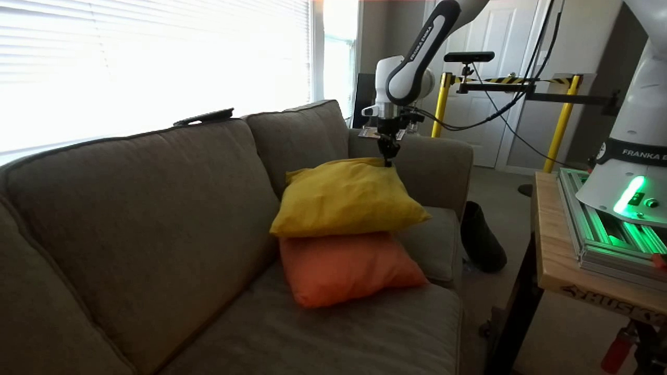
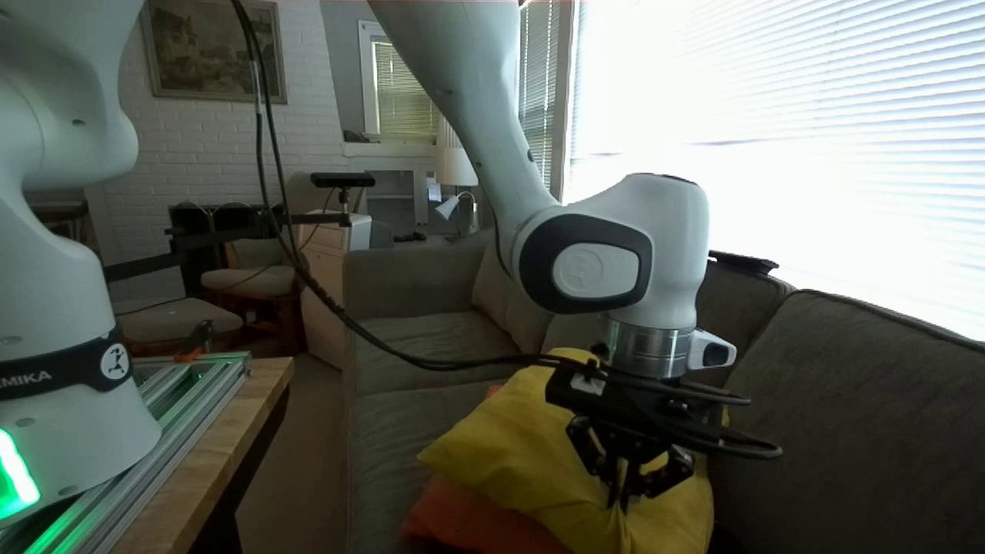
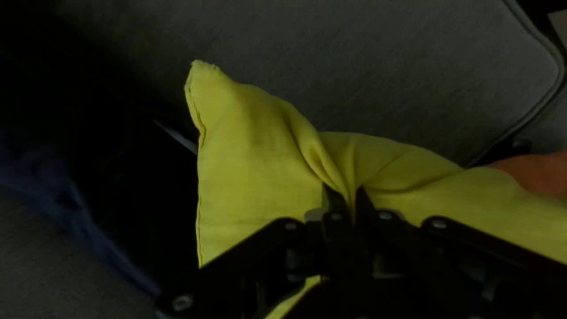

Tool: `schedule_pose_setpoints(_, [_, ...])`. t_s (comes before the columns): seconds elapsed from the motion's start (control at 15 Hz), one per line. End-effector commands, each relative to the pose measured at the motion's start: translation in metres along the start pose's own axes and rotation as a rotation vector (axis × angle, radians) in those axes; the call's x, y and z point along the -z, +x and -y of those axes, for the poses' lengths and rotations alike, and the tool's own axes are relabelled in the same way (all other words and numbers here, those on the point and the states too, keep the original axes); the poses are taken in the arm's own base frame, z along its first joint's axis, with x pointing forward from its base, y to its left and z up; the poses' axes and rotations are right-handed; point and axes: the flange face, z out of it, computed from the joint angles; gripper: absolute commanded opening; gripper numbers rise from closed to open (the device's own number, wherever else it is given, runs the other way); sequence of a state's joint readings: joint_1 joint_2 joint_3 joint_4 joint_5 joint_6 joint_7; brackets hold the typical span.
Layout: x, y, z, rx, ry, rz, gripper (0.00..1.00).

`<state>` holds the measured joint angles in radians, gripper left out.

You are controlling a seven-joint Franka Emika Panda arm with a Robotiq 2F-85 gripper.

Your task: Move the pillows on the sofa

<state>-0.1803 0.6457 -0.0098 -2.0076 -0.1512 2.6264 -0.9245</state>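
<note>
The yellow pillow (image 1: 344,200) lies on top of the orange pillow (image 1: 349,268) on the grey-brown sofa (image 1: 120,224). The orange pillow rests on the seat, with its upper part covered. The yellow pillow also shows in an exterior view (image 2: 523,446) and in the wrist view (image 3: 257,150). My gripper (image 1: 388,162) is at the yellow pillow's edge near the sofa arm. In the wrist view the fingers (image 3: 347,199) are shut on a pinched fold of yellow cloth. Creases run from the fingertips. A bit of the orange pillow (image 3: 540,170) shows at the right there.
A flat black object (image 1: 208,117) lies on top of the sofa's back. The wooden table (image 1: 552,245) with my base stands in front of the sofa. The sofa arm (image 1: 417,156) rises beside my gripper. Cables (image 2: 431,362) hang from my arm. Dark blue cloth (image 3: 66,195) shows in the wrist view.
</note>
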Motion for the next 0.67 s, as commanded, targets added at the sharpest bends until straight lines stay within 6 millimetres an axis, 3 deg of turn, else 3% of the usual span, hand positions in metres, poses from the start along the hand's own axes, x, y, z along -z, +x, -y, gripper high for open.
schedule_pose_setpoints(0.0, [0.025,-0.055,0.009,0.004,0.019,0.078,0.02])
schedule_pose_setpoints(0.33, [0.042,-0.109,0.001,-0.087,0.134,0.133,0.02])
schedule_pose_setpoints(0.6, [0.036,-0.142,-0.022,-0.199,0.096,0.152,0.02])
